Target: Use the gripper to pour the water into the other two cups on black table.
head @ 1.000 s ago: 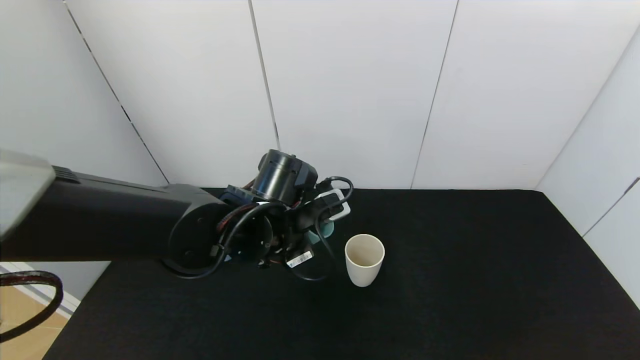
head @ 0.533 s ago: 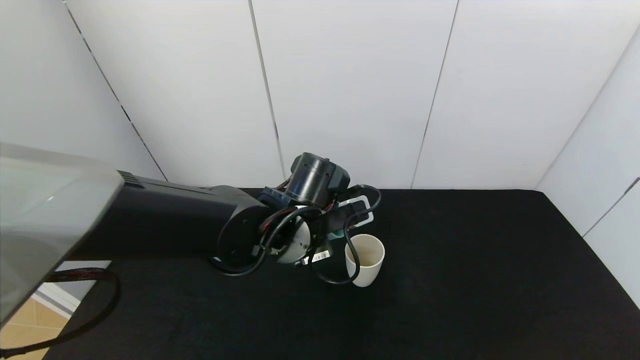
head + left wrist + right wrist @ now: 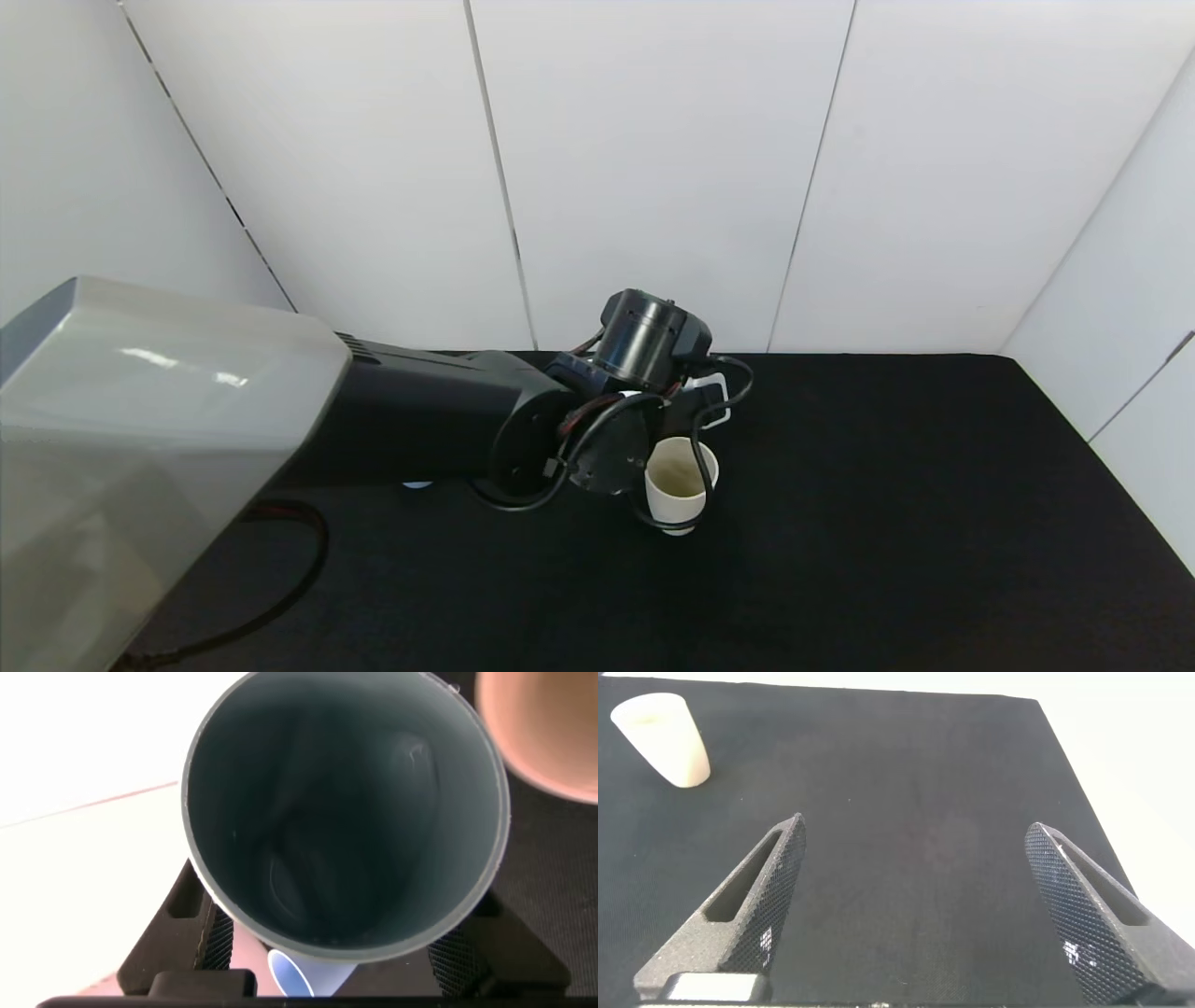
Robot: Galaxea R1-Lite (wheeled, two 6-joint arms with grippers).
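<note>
The left gripper (image 3: 341, 957), a black arm end with looping cables and a cylindrical joint, reaches out from the left to mid-table, its textured black fingers (image 3: 217, 943) clamped on a teal-green tumbler (image 3: 346, 812); the right gripper (image 3: 938, 910) hovers low with fingers spread wide.

Three cups are in view: one teal-green cup (image 3: 346, 812), one light blue cup (image 3: 294, 978) and one cream-white cup (image 3: 681, 483). There is one table (image 3: 887, 523), black. Two grippers show, the left gripper (image 3: 336, 952) and the right gripper (image 3: 924, 905), and each has two fingers (image 3: 771, 891). The head view shows only one arm (image 3: 420, 429), the left. It carries one black cylindrical joint (image 3: 644, 341) and one small white box (image 3: 711, 397).
</note>
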